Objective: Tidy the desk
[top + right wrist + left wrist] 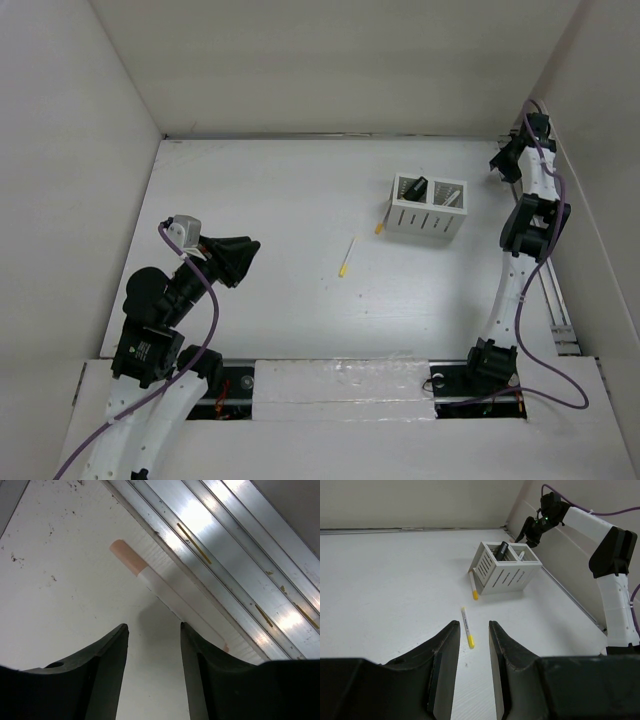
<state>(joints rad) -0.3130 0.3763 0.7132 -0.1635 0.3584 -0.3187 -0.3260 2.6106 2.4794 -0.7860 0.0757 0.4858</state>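
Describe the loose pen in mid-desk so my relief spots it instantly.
On the white desk, find the slotted white pen holder at right. The pen lies alone on bare desk, nearer and left of it; the other yellow-tipped pen lies beside the holder.

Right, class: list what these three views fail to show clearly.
1. Top view: the pink-capped pen by the rail is hidden by the right arm.
2. Right wrist view: a finger of the right gripper covers a bit of that pen's lower part.
3. Top view: pen holder contents too small.
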